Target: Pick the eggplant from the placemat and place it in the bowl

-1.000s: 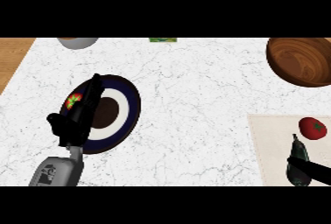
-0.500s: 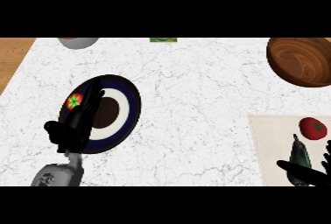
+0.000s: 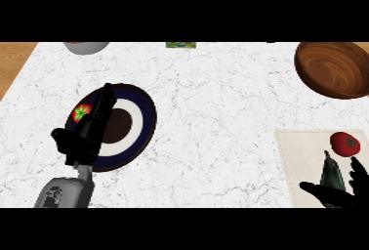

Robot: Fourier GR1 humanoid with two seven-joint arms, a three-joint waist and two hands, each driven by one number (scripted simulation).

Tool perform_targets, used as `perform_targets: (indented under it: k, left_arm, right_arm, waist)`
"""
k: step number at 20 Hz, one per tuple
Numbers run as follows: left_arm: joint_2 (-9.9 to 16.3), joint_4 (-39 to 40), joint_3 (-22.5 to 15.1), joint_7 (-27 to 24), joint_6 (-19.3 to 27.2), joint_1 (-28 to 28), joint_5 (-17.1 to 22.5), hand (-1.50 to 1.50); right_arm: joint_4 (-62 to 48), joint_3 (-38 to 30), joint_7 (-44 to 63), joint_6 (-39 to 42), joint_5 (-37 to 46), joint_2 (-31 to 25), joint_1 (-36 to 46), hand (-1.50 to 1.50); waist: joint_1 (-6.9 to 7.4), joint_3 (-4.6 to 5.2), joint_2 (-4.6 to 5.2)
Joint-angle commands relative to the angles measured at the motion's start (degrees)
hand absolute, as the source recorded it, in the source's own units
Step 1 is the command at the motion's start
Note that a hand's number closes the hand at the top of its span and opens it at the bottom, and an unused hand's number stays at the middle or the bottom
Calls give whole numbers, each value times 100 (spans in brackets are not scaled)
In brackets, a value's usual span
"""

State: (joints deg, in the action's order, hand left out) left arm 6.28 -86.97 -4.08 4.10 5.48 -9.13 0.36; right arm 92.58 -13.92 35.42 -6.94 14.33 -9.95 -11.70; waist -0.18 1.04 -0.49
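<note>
We look down at a white marble counter (image 3: 216, 112). At the lower right lies a pale placemat (image 3: 299, 161). On it we see a dark eggplant (image 3: 332, 172), long and thin, with its tip pointing up the view. Just above the eggplant sits a red tomato (image 3: 345, 143) with a green top, also on the placemat. They look close, but we cannot tell if they touch.

Our right hand (image 3: 333, 196) shows at the lower right edge. Its fingers are spread wide, with one on each side of the eggplant's lower end. They are not closed around it, and we cannot tell if they touch it.

The brown wooden bowl (image 3: 333, 69) sits at the upper right, well apart from the eggplant.

On the left side is a round plate (image 3: 138, 128) with dark blue and white rings and a brown middle. Our left hand (image 3: 81, 141) is over the plate's left part, with straight fingers pointing up the view. Something small, red and green (image 3: 82, 112), shows by those fingers.

At the top edge we see part of a grey thing (image 3: 86, 47) and a small green thing (image 3: 181, 45). A strip of wood (image 3: 13, 63) shows at the far left.
</note>
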Motion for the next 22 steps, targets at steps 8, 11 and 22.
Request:
perform_targets:
  k: [8, 11, 22]
  left_arm:
    - [-118, -83, -50, 4, 83, 69, -147, 0]
    - [-2, -362, -112, -16, -109, 424, -92, 0]
    - [-89, -179, -145, 117, -151, -61, -83, 0]
  right_arm:
    - [-307, 448, -848, 792, 198, -338, -64, 150]
    - [-495, 506, -982, 412, 236, 79, 111, 150]
    - [-215, 1466, -2591, 852, 438, -38, 2224, 150]
  waist:
    - [10, -104, 46]
    - [57, -106, 40]
    - [406, -117, 78]
